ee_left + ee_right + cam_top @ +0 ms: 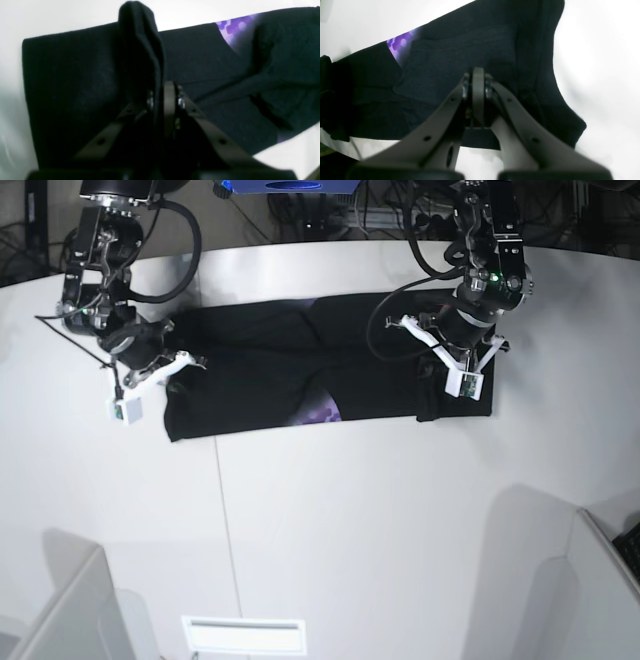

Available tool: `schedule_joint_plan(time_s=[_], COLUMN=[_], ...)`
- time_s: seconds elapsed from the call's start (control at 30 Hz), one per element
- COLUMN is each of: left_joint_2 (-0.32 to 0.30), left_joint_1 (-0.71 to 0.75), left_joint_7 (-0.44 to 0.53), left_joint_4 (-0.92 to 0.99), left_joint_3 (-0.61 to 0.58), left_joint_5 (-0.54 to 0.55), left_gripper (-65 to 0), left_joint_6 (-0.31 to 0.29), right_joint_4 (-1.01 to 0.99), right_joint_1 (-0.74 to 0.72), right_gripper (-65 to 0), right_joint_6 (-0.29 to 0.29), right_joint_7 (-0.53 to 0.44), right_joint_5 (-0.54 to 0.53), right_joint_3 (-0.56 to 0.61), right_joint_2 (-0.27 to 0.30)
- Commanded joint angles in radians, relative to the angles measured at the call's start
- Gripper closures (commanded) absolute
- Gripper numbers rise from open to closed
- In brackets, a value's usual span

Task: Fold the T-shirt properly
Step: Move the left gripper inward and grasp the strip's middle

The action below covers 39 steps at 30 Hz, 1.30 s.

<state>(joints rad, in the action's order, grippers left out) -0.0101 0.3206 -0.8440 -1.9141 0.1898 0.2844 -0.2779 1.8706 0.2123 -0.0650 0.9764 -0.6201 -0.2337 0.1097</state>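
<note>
The T-shirt (290, 375) is lying across the far half of the white table (330, 520), stretched out sideways as a long black band, with a small patch of purple honeycomb print (322, 414) peeking out near the middle of its near edge. In the base view the left gripper (450, 360) is sitting over the shirt's right end, and the left wrist view shows its jaws pinching a raised fold of black cloth (140, 50) that is standing up between the fingers (170, 100). The rest of the shirt is spreading flat behind that fold, with purple print showing at the upper right. The right gripper (165, 365) is hanging at the shirt's left end. In the right wrist view its jaws (478, 82) are pressing together with no gap, and no cloth is showing between them; black fabric (460, 50) is lying beneath and beyond the tips. Those tips are not touching the shirt.
</note>
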Motion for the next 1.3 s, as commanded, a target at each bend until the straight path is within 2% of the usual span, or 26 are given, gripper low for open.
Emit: schedule_joint_plan(time_s=[0.0,0.23,0.37,0.43,0.63,1.27], left_joint_2=[0.008,0.017,0.019,0.025,0.051,0.051], left_joint_1=[-0.007,-0.008,-0.031,-0.051,-0.061,-0.082], left_joint_7=[0.021,0.021,0.021,0.021,0.021,0.021], left_joint_4=[-0.015,-0.012,0.006,0.018,0.058,0.072], left_joint_3=[0.003,-0.071,-0.120,-0.145,-0.152,-0.146], left_joint_5=[0.005,0.013,0.014,0.014,0.014,0.014], left_gripper=[0.0,0.0,0.0,0.0,0.0,0.0], left_joint_6=[-0.001,0.004,0.076,0.091,0.091,0.091], right_joint_4=[0.017,0.017,0.017,0.017,0.017,0.017], right_joint_1=[-0.007,0.003,0.006,0.006,0.008,0.006], right_gripper=[0.0,0.0,0.0,0.0,0.0,0.0], right_joint_6=[-0.006,-0.006,-0.006,-0.006,-0.006,-0.006], right_joint_7=[-0.017,-0.017,-0.017,-0.017,-0.017,-0.017], right_joint_5=[-0.013,-0.013,-0.013,-0.013,-0.013,-0.013], right_joint_3=[-0.006,-0.006,-0.006,-0.006,-0.006,-0.006], right_joint_2=[0.006,0.006,0.006,0.006,0.006,0.006])
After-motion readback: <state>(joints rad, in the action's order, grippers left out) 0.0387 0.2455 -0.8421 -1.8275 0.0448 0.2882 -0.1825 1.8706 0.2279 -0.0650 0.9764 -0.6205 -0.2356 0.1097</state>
